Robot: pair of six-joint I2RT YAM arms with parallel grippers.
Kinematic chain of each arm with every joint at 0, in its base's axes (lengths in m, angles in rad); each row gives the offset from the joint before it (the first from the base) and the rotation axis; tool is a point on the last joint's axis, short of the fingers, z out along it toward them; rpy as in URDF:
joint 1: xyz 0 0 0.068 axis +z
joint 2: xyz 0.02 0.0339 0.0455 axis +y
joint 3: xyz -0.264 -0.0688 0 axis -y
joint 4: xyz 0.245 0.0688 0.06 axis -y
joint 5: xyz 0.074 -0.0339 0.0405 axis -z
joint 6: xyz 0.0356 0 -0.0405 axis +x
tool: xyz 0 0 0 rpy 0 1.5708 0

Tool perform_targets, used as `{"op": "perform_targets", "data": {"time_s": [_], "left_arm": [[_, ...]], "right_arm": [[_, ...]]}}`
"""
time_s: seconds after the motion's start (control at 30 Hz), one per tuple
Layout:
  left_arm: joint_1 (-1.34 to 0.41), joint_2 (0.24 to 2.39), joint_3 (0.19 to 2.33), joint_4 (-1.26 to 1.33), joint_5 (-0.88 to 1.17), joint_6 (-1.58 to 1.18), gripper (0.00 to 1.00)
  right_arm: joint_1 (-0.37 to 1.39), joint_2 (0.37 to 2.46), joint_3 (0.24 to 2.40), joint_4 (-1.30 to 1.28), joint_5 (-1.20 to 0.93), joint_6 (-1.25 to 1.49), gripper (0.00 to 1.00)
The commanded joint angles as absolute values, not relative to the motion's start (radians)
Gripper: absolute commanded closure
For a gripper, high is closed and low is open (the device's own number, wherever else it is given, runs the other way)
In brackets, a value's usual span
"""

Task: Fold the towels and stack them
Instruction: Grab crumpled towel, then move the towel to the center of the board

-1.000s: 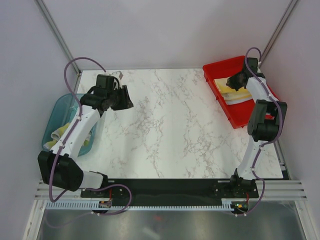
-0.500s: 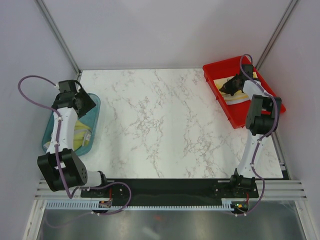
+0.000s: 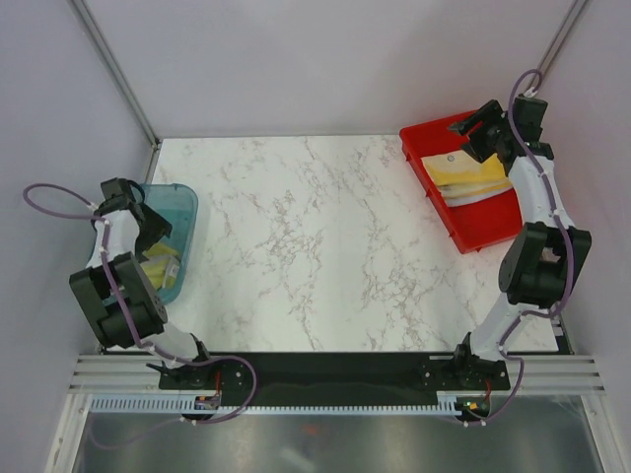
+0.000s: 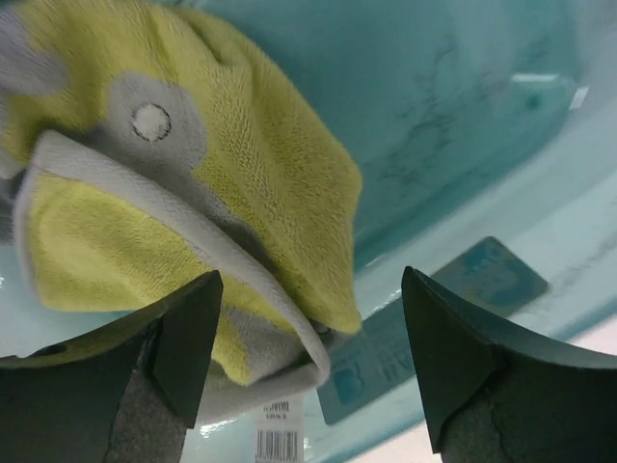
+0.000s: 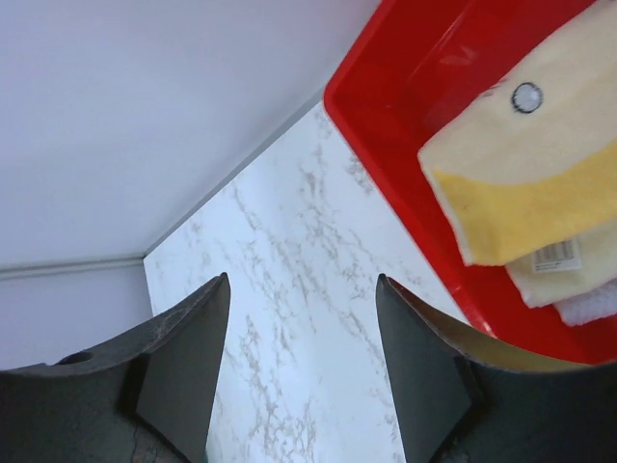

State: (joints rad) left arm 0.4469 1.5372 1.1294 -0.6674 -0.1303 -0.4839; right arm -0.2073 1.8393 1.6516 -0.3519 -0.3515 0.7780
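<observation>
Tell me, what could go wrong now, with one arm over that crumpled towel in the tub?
The left fingers stand open over a bunched yellow-green towel in the teal tub; they might pinch only a fold, or its tag. The towel stack in the red tray looks uneven, so another could slide off.

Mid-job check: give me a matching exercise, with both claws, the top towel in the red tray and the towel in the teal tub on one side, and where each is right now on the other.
Column one:
1. left claw
2. right claw
3. folded yellow towel
4. crumpled yellow-green towel

Column two:
A. lying in the teal tub
B. open, by the far end of the red tray
C. on top of the stack in the red tray
D. open, just over the towel in the teal tub

Pairs: 1-D, 2-B, 3-C, 4-A.
</observation>
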Motion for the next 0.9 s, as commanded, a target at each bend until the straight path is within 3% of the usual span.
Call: {"op": "perform_targets", "data": {"time_s": [0.0,0.07,0.17,0.2,0.3,0.43,0.6,0.73,0.87], "left_arm": [[0.472,1.659,1.097,-0.632,-0.119,-0.543,0.2],[0.477,1.719,1.126,-0.626,-0.085,-0.554,0.23],[0.483,1.821,1.181,-0.632,0.033,-0.517,0.57],[0.483,1.81,1.189,-0.632,0.052,-0.505,0.81],[0.474,1.711,1.216,-0.63,0.089,-0.488,0.98],[0.395,1.487,1.379,-0.659,0.135,-0.466,0.98],[0.227,1.39,1.564,-0.689,0.28,-0.46,0.98],[-0.065,1.371,1.549,-0.637,0.428,-0.472,0.98],[-0.3,1.371,1.415,-0.543,0.491,-0.518,0.98]], "right_arm": [[-0.187,1.753,1.579,-0.316,-0.417,0.761,0.3],[-0.176,1.727,1.562,-0.316,-0.435,0.75,0.28],[-0.176,1.701,1.557,-0.319,-0.454,0.739,0.22],[-0.176,1.692,1.557,-0.322,-0.454,0.735,0.21],[-0.176,1.645,1.56,-0.347,-0.451,0.706,0.21],[-0.175,1.565,1.525,-0.342,-0.484,0.721,0.2],[-0.169,1.468,1.413,-0.321,-0.514,0.641,0.15],[-0.169,1.372,1.264,-0.302,-0.492,0.618,0.09],[-0.164,1.345,1.183,-0.313,-0.488,0.595,0.13]]}}
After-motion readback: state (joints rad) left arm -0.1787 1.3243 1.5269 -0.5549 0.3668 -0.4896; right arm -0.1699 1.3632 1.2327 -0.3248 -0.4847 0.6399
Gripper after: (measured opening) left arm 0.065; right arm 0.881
